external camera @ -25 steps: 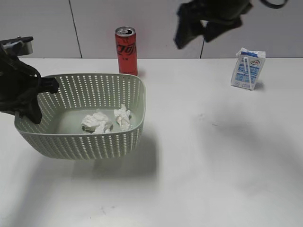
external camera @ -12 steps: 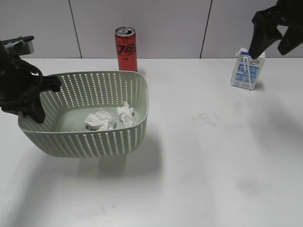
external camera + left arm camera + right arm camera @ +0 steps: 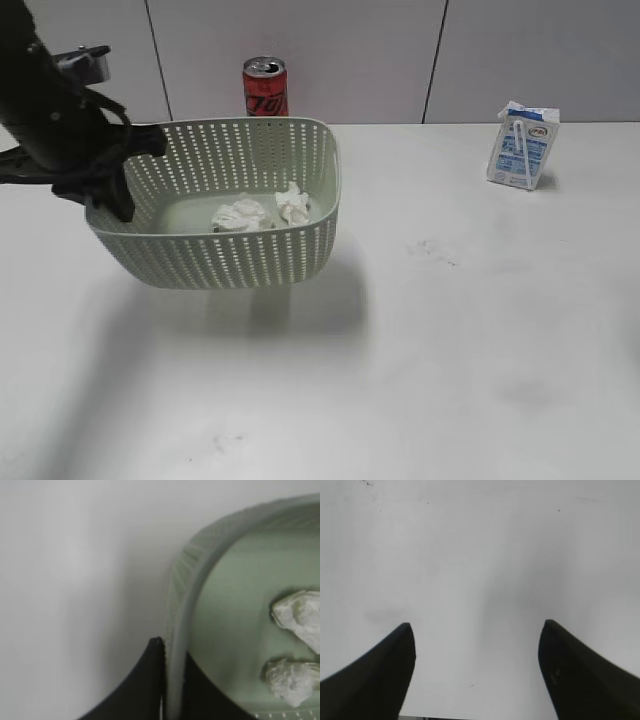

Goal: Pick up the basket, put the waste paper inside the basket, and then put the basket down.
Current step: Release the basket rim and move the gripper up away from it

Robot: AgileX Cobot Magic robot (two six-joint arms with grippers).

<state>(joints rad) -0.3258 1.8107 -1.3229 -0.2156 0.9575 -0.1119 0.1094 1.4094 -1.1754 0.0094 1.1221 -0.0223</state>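
Observation:
The pale green basket (image 3: 235, 250) hangs tilted above the table at the left. My left gripper (image 3: 115, 185) is shut on its left rim, one finger outside and one inside the wall (image 3: 176, 655). Crumpled white waste paper wads (image 3: 240, 213) lie on the basket floor; two of them show in the left wrist view (image 3: 297, 615). My right gripper (image 3: 476, 630) is open and empty over bare white table; it is out of the exterior view.
A red drink can (image 3: 266, 88) stands behind the basket at the back wall. A blue-and-white drink carton (image 3: 524, 146) stands at the back right. The white table (image 3: 450, 330) stretches to the right and front.
My left gripper has carried the basket back and to the right. My right arm has swung right and left the exterior view.

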